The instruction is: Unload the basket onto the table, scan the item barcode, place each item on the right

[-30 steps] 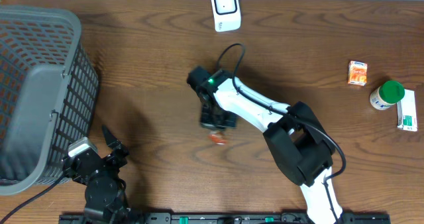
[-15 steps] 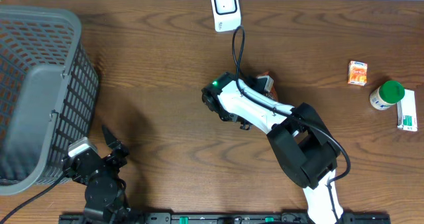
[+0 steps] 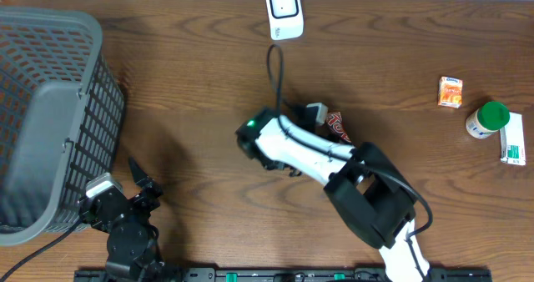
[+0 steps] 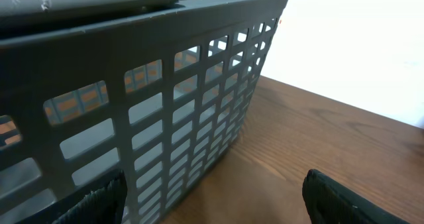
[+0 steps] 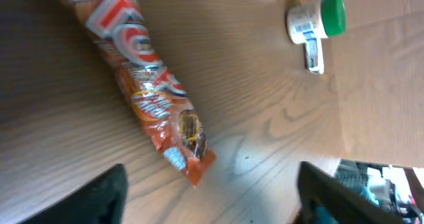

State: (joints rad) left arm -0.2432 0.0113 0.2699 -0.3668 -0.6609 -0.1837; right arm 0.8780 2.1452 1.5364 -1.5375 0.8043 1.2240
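right gripper (image 5: 211, 181) is hanging wide open, empty; we are advising a mid-length grip on the snack packet (image 5: 142, 85), barcode facing the scanner (image 3: 284, 11); left gripper (image 4: 215, 191) is resting open, empty.

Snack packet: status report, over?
Left gripper open, idle by basket. Right gripper open; snack packet flat on table, unheld. Nothing lying between it and scanner.

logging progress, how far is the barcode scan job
Done: snack packet lies on the table near the scanner. In hand: nothing; right gripper, jaws open, by it, left gripper open by the basket. Left: scan itself unconfirmed; carton, bottle and box sit far right.
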